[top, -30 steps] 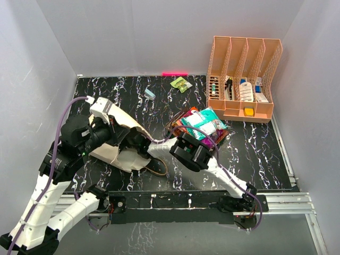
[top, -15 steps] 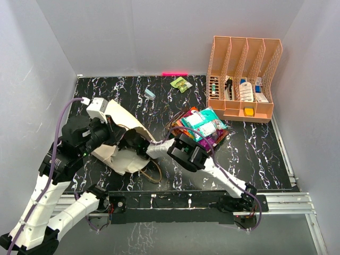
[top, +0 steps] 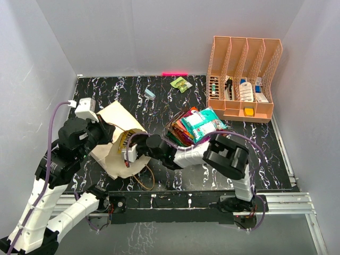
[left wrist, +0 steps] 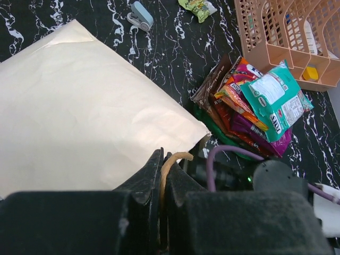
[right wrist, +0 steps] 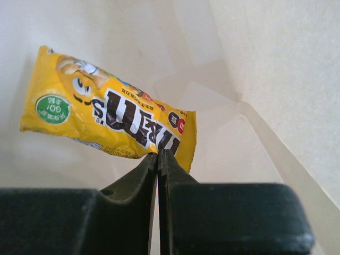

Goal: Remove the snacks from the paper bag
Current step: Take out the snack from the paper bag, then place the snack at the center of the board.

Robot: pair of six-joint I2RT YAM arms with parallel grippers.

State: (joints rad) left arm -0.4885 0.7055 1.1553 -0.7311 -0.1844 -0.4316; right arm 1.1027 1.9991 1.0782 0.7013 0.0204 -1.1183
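The bag (top: 109,127) is sitting tilted at the left, its mouth turning toward the pile (top: 195,126) of snacks, and the left gripper (left wrist: 162,178) is clamping the cord handle (left wrist: 171,157) to keep that mouth lifted. The step in hand is looking like the pull-out of one more snack: the right gripper (right wrist: 158,159) is reaching inside the bag, its fingers pinching the edge of a yellow packet (right wrist: 101,114). Next, the right gripper is probably needing to draw straight back through the mouth without snagging the paper, carry the packet to the pile lying between bag and rack (top: 244,64), and let go there, while the left is holding the handle firm. The pile is showing teal, purple, red-brown and dark green packets overlapping, teal on top. The yellow packet is looking flat, glossy and crinkled, tilting up and away from the fingers; being caught only at one edge, it is likely to swing or slip on the way out
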